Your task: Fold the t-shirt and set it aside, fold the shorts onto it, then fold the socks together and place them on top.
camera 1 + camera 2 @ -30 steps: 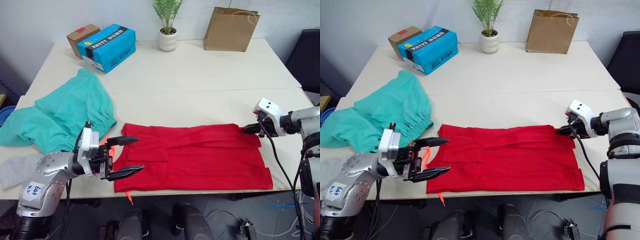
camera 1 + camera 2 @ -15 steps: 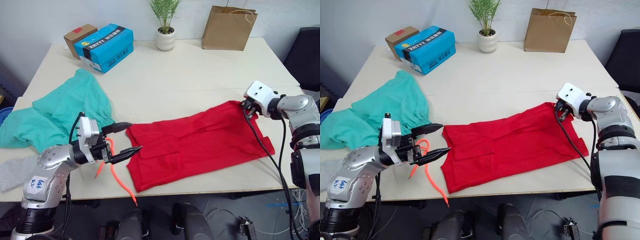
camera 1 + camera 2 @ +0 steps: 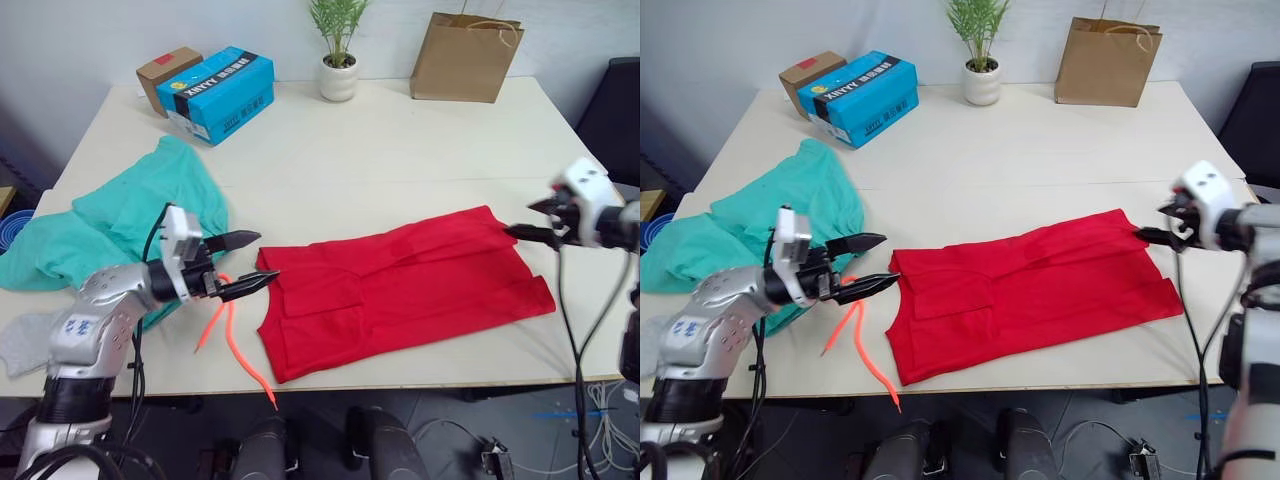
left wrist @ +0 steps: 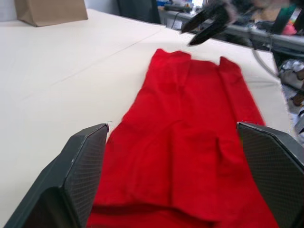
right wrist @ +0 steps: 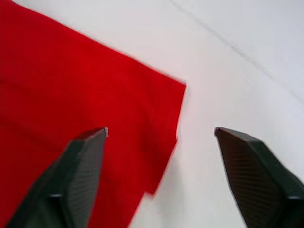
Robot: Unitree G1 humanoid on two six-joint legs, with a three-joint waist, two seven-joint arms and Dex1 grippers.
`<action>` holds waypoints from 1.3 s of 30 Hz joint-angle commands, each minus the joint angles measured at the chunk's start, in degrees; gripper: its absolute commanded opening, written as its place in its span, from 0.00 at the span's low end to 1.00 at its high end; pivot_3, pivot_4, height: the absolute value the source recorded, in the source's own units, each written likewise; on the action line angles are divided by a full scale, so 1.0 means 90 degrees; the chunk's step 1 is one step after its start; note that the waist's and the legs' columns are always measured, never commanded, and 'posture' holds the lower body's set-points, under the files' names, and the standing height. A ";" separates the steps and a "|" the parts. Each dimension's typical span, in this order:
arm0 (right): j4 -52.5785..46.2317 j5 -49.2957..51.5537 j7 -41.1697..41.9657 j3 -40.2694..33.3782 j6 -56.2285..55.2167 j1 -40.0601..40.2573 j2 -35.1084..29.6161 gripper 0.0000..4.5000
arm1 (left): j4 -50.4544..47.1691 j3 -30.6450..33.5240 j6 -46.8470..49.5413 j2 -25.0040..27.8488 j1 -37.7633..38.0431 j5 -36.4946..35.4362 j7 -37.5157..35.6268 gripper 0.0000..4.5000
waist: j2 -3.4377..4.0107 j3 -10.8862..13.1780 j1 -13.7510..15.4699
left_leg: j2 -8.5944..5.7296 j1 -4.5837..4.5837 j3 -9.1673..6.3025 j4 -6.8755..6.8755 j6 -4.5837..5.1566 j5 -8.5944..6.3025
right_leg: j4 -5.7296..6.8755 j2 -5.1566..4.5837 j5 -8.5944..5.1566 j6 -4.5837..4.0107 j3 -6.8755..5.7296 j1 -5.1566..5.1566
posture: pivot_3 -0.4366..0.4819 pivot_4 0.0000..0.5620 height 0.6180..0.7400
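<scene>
You've got the t-shirt [image 3: 400,290] lying across the front middle of the desk [image 3: 400,150], shorts [image 3: 130,225] off to its left, a sock [image 3: 25,340] at the front-left edge. Box [image 3: 218,92], plant [image 3: 337,50] and bag [image 3: 462,57] line the back.

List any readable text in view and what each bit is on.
Blue box: dark side strip with white lettering, too blurred to read.
White sticker on the left forearm: blue handwritten marks, not legible.
Cardboard box: red label, nothing readable.
Paper bag: no print seen.
</scene>
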 commanded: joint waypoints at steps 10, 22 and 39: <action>-0.8019 0.2286 -0.2465 -0.3997 0.7174 0.5009 0.1106 1.00 | 0.3747 -0.1304 -0.1465 -0.0759 -0.2641 0.1903 -0.0728 1.00 | -0.0003 -0.0006 0.0006 | 0.0004 -0.0001 -0.0013 -0.0001 -0.0006 -0.0004 | 0.0005 -0.0003 0.0003 -0.0005 -0.0015 -0.0002 | 0.48 0.27 1.00; -0.9524 0.2756 -0.4104 -0.4528 0.9323 0.5188 0.2550 1.00 | 0.7065 -0.1755 -0.1935 -0.1691 -0.4360 0.3047 -0.1378 1.00 | -0.0019 -0.0011 -0.0014 | 0.0000 -0.0024 -0.0017 0.0000 0.0007 -0.0010 | -0.0004 -0.0003 0.0005 -0.0006 -0.0028 -0.0015 | 0.48 0.27 1.00; -0.8644 0.2978 -0.4740 -0.3612 0.7848 0.4310 0.3075 0.56 | 0.6326 -0.1579 -0.1745 -0.1557 -0.3849 0.3321 -0.1467 0.00 | -0.0072 -0.0034 -0.0096 | 0.0003 -0.0017 -0.0016 0.0000 0.0006 -0.0010 | 0.0002 -0.0003 0.0005 -0.0006 -0.0025 -0.0012 | 0.48 0.27 1.00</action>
